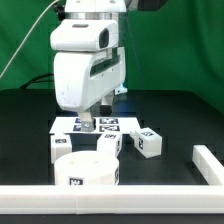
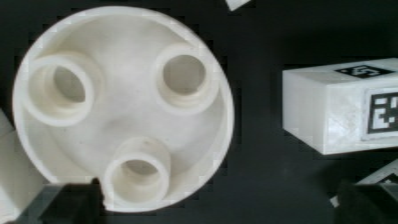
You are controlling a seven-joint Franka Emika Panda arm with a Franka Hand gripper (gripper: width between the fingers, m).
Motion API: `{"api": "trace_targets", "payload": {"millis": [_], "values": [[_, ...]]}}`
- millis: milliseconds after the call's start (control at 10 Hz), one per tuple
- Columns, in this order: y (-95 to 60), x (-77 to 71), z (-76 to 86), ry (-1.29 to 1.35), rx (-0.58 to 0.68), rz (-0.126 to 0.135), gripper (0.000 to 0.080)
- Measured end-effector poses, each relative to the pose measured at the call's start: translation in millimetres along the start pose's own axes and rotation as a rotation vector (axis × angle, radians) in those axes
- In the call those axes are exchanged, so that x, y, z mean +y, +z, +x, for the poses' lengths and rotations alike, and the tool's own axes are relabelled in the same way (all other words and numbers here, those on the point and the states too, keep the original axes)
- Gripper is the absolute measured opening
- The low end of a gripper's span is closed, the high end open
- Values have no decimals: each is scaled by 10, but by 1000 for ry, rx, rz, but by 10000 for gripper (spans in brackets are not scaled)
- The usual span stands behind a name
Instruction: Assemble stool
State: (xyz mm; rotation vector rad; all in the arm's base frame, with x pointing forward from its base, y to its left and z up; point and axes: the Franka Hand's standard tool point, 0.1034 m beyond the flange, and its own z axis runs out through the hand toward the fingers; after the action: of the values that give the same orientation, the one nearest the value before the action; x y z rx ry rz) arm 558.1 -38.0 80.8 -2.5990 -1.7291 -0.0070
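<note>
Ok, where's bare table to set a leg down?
Bare table lies to the exterior view's left of the seat, and on its right between the end leg and the rail. Crowded under the tool: other legs, seat, marker board.

On the table the seat lies foremost, one leg just behind it toward the exterior view's left, another leg toward the right; the marker board lies behind them, the rail in front

Holed white seat flat beside leg
</note>
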Motion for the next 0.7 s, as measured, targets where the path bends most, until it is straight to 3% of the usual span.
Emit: {"api": "trace_targets", "payload": {"millis": [300, 700], "values": [[248, 78, 19, -25, -1, 14, 650], [347, 88, 55, -66, -3, 17, 650]]}}
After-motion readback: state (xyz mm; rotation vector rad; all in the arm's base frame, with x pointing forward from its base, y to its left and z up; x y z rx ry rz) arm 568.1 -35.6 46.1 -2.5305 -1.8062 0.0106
